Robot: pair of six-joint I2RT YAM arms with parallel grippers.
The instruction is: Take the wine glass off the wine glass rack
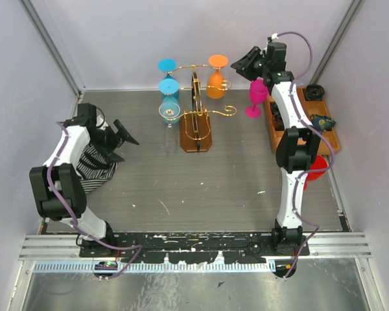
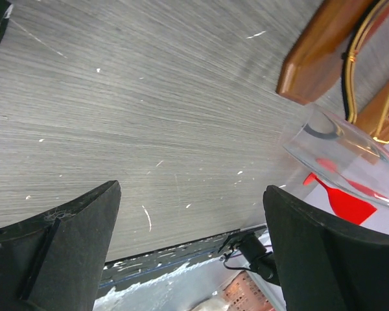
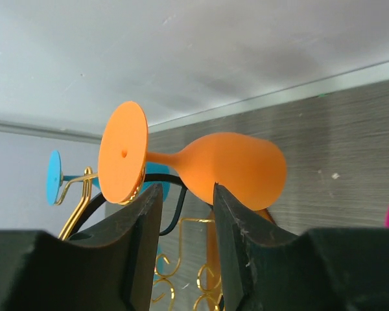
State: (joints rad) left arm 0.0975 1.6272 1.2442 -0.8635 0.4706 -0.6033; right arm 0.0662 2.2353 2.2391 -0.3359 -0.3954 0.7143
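While the orange wine glass [image 1: 215, 83] hangs foot-up on the far right arm of the wine glass rack [image 1: 196, 133], top view puts my right gripper [image 1: 247, 63] just right of it. The left gripper [image 1: 118, 138] is parked left, spread wide, empty.
Left wrist: bare table [image 2: 149, 116], rack base at right.
Right wrist: jaws half-spread, gripping nothing; stem [image 3: 163, 157] just above the tips.
Step, I reckon: approach. Next: rise to the stem, clamp, slide out along the wire.

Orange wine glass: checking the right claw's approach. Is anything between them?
Nothing visible does: the right claw faces the orange wine glass hanging on the wine glass rack, with only air ahead of its open jaws.
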